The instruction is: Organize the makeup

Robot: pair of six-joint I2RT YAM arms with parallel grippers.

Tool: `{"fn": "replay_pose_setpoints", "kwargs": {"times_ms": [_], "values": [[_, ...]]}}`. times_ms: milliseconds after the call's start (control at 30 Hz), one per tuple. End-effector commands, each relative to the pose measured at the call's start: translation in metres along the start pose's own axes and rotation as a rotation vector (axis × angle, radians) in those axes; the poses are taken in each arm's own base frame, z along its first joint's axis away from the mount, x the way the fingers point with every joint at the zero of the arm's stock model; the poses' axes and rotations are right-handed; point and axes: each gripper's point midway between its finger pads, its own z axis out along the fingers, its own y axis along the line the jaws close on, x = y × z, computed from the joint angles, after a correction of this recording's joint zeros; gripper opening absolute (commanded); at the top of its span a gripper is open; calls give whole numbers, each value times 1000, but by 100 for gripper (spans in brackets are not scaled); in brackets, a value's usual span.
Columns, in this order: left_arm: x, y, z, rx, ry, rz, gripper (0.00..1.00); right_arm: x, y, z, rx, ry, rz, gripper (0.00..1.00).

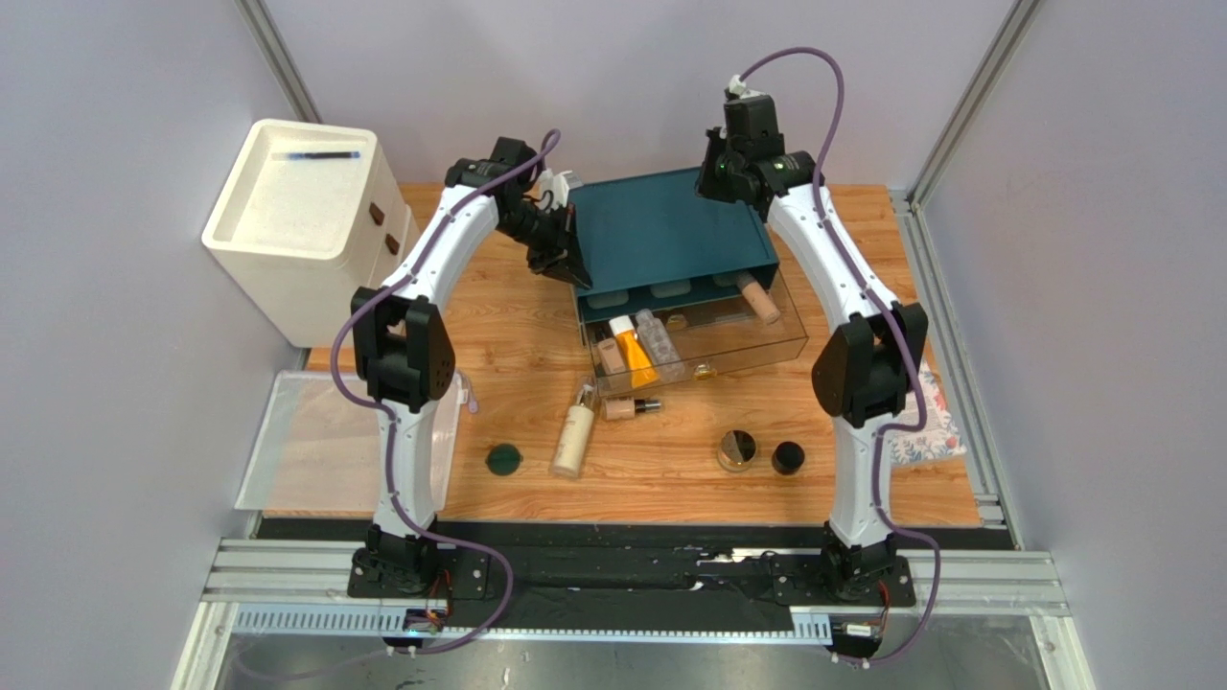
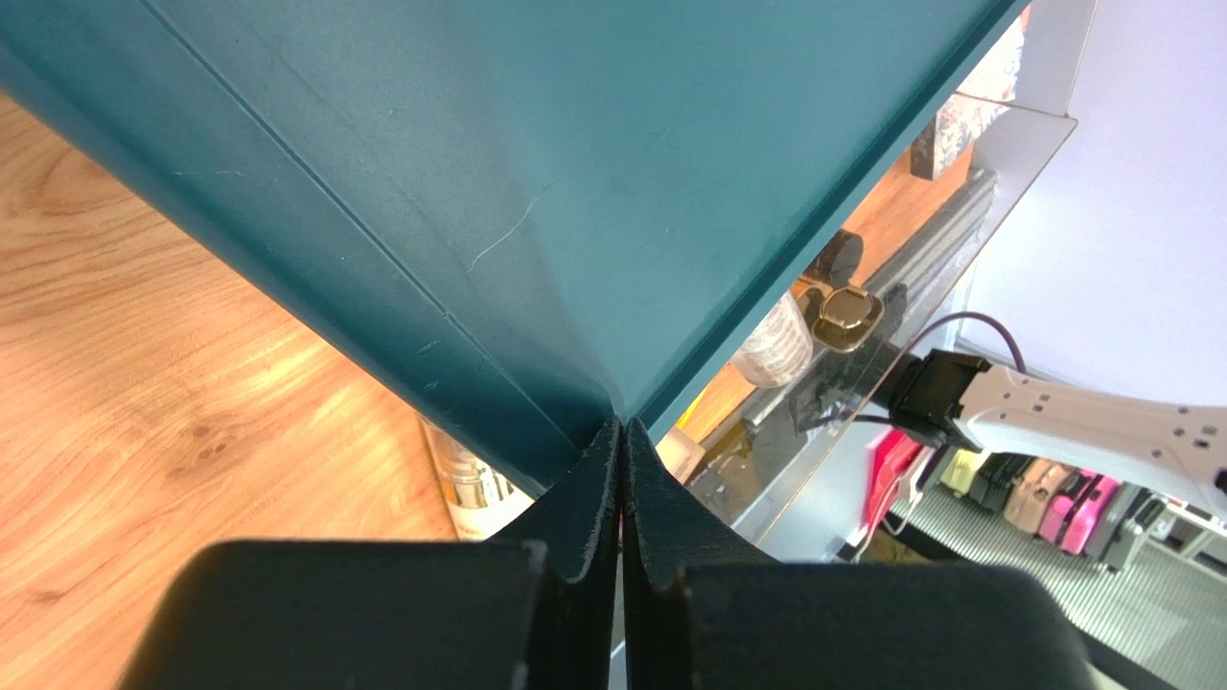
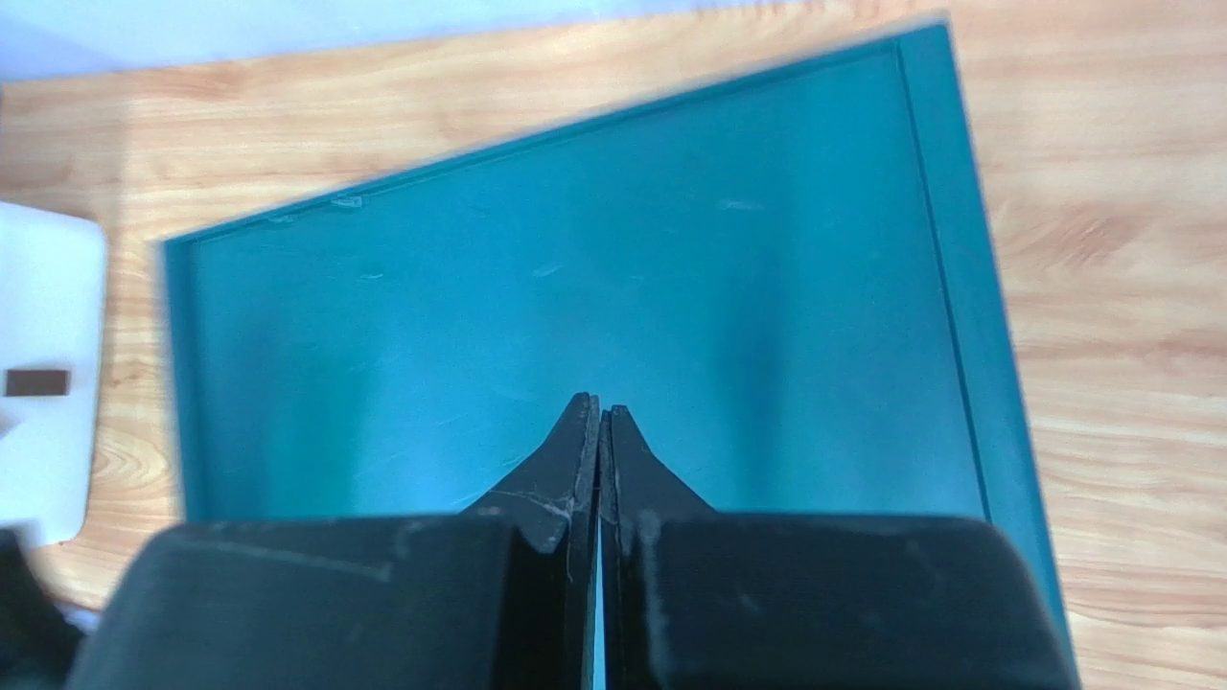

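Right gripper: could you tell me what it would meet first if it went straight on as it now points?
Most likely the top of the teal box: the right gripper, shut, points down at it with nothing between, though the gap is hard to judge.

Bright, even overhead light fills the top view. Shadows on the worktop are faint and soft, and the clear drawer carries pale glare. In the left wrist view a warm bright patch glows on the worktop, the far right background is washed out, and the fingers are dark, soft silhouettes. The right wrist view shows the teal box with a dull sheen and smeared edges.
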Motion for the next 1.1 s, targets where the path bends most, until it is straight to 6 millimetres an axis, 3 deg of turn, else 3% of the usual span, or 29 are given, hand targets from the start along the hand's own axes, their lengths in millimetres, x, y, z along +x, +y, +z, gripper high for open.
{"fn": "replay_pose_setpoints", "kwargs": {"times_ms": [0,167,333,367,400,433,500,567,600,667,867,1067], "values": [[6,29,-10,-169,4,-17,0,33,0,24,-86,148,86,0],[-4,22,-23,-193,-59,12,0,64,-13,38,-72,231,106,0],[-24,-23,-74,-178,-268,111,5,92,-26,46,-37,304,111,0],[-23,-32,-90,-191,-320,135,11,97,-27,47,-39,316,111,0],[-20,-34,-96,-201,-338,145,24,100,-28,47,-38,324,109,0],[-17,-36,-103,-212,-354,156,30,103,-29,47,-36,333,108,0],[1,-33,-114,-252,-377,166,46,109,-33,48,-29,348,112,0],[27,-22,-116,-284,-364,154,69,117,-38,48,-22,369,113,0],[36,-17,-114,-297,-359,148,81,118,-39,48,-21,372,111,0],[67,0,-104,-314,-306,116,84,120,-41,49,-18,377,107,0],[147,38,-54,-281,-122,26,84,131,-52,52,-18,417,126,0],[188,42,-16,-213,-57,50,82,139,-57,52,-11,438,129,0]]}}
